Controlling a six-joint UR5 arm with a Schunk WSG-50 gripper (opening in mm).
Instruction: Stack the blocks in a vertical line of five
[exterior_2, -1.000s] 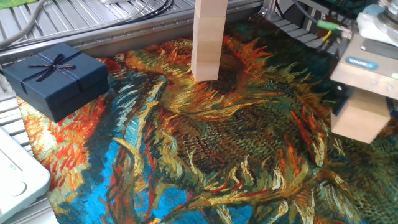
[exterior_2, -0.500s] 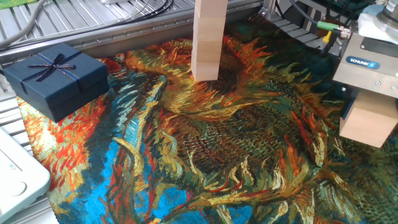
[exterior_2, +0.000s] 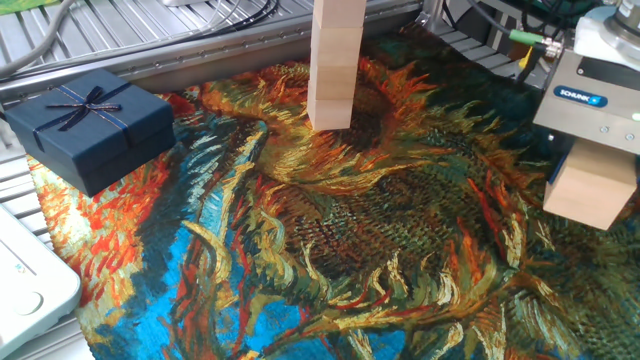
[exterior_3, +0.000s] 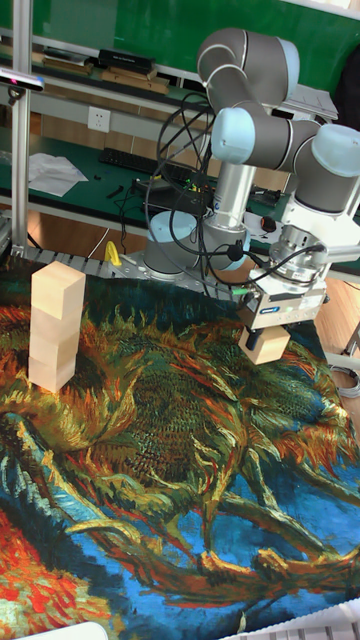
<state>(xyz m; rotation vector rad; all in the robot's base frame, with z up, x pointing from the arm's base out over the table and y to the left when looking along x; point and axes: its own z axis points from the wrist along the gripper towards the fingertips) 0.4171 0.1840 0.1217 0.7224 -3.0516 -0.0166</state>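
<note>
Gripper (exterior_3: 266, 340): clamped on one block (exterior_2: 590, 187), held clear of the cloth (exterior_2: 330, 250) at the right side, well apart from the stack (exterior_3: 56, 325).

Stack: you have four blocks showing in the tall view, upright at the far left of the cloth. The fixed view cuts off its top, so check the count there.

Gift box (exterior_2: 90, 125): sits on the cloth's left edge, near the stack but not touching. Not part of the job.

Risks, as I judge them:
- The held block looks slightly turned against the stack's faces. If you set it down that way, you get an overhanging corner and a weaker column.
- The column is narrow and tall. If you carry across too low, the block or the fingers could clip it and topple it.
- The cloth may give under the base. A hard press at placement could rock the stack.
- Opening before the block sits flat could let it slide off.
</note>
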